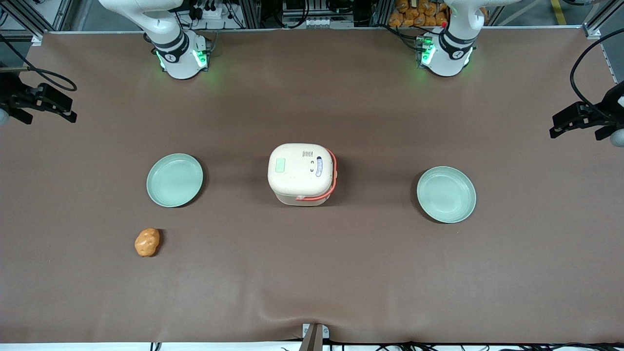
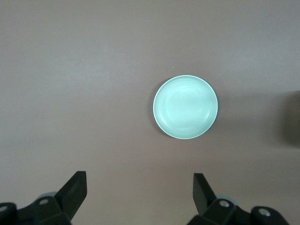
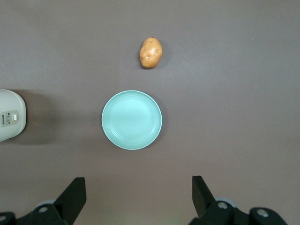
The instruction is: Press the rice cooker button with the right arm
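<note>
Gripper [image 3: 136,199] fingers [image 3: 75,192] spread wide, holding nothing, hovering high over green plate [image 3: 131,120]. Rice cooker [image 1: 302,174] mid-tabletop [image 1: 312,273], well clear of fingers, lid down, button [image 1: 280,165] untouched. Potato [image 3: 151,52] near plate.

Brown table [image 1: 312,273] bearing the closed rice cooker [image 1: 301,173] at its centre, between two pale green plates [image 1: 174,180] [image 1: 446,194]. A potato [image 1: 147,242] lies nearer the front camera than the working arm's plate. The gripper [image 3: 136,199] hangs spread above that plate.
</note>
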Tool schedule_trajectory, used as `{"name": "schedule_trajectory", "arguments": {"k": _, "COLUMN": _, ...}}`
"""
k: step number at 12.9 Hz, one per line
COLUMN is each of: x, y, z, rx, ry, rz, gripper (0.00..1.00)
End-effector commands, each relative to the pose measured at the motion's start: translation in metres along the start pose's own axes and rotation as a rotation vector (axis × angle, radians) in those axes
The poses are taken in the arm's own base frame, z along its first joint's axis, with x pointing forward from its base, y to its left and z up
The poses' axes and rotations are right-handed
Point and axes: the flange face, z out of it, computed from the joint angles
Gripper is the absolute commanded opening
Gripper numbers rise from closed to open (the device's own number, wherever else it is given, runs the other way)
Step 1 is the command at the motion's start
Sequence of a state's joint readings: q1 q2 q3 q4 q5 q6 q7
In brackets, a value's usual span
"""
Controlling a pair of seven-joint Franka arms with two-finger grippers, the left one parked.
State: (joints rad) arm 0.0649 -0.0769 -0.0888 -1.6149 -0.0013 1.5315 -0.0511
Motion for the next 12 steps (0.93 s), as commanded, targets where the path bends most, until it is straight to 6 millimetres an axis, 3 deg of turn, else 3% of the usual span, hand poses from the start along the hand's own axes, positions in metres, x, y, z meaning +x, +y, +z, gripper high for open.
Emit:
{"name": "schedule_trajectory", "arguments": {"k": 1, "x": -0.007, "y": 0.001, "z": -0.007, "rx": -0.015, "ry": 0.004, "rz": -0.003, "gripper": 1.0}}
{"name": "schedule_trajectory", "arguments": {"k": 8, "x": -0.001, "y": -0.008, "z": -0.004, "rx": -0.011, "ry": -0.014, "rz": -0.009, "gripper": 1.0}}
{"name": "schedule_trajectory", "arguments": {"k": 10, "x": 0.0, "y": -0.033, "z": -0.005, "rx": -0.005, "ry": -0.012, "rz": -0.049, "gripper": 1.0}}
{"name": "schedule_trajectory", "arguments": {"k": 12, "x": -0.002, "y": -0.071, "z": -0.005, "rx": 0.002, "ry": -0.011, "rz": -0.03, "gripper": 1.0}}
